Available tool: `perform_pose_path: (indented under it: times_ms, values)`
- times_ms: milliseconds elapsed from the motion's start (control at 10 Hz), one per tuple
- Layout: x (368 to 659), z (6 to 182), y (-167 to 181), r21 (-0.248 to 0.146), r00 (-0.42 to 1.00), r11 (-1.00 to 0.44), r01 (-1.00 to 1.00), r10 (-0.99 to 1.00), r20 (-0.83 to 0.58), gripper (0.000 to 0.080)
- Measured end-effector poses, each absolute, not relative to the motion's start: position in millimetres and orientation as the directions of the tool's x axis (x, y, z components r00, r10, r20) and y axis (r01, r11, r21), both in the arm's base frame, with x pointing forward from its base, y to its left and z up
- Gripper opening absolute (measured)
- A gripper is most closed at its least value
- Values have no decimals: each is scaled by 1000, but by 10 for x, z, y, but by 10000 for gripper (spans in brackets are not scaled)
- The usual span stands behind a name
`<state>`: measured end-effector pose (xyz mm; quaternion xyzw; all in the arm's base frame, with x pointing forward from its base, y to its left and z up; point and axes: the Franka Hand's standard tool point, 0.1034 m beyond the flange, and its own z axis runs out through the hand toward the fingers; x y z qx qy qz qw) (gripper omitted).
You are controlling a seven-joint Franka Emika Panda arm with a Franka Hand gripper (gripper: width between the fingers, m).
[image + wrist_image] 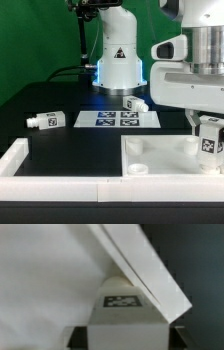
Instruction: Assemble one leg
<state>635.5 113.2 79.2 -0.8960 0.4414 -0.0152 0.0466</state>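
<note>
1. Leg, a stubby white peg with a black-and-white tag, sits upright between the fingers of the gripper at the exterior view's right, over the large white panel.
2. In the wrist view the same leg fills the lower middle, tag facing the camera, with the dark fingers on either side of it; the jaws are closed to the leg's width and have hold of it.
3. Whether the leg's lower end touches the panel cannot be told: the exterior view cuts it off near the frame's edge, and in the wrist view the leg's far end meets the slanting rim of the panel in a blur.
4. Two more legs lie on their sides on the black table: one toward the exterior view's left of the marker board, the other touching or just over the board's far right corner.
5. The second peg is fully in view, just left of the arm's white wrist housing.
6. A white rail runs along the near edge of the table, cut off by the frame.
7. The wrist view is soft throughout; the tag's pattern is hard to make out.
</note>
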Motion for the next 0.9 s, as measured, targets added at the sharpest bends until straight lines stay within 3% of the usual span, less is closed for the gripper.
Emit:
perform_pose_path:
  times_ms: [300,400,500,600,700,800,900]
  values:
    - [6334,784,1137,-161,222,-208,-965,-972,-76,285]
    - [6333,784,1133,-162,234,-220,-962,-969,-76,286]
    - [6330,777,1138,-164,274,-260,-952,-959,-70,286]
    - [6332,767,1141,-170,388,-376,-911,-921,-42,511]
    - [6333,750,1167,-170,575,-567,-806,-818,1,511]
    - [6346,753,1227,-149,734,-730,-667,-678,40,623]
    - [6353,762,1268,-140,803,-801,-581,-593,58,641]
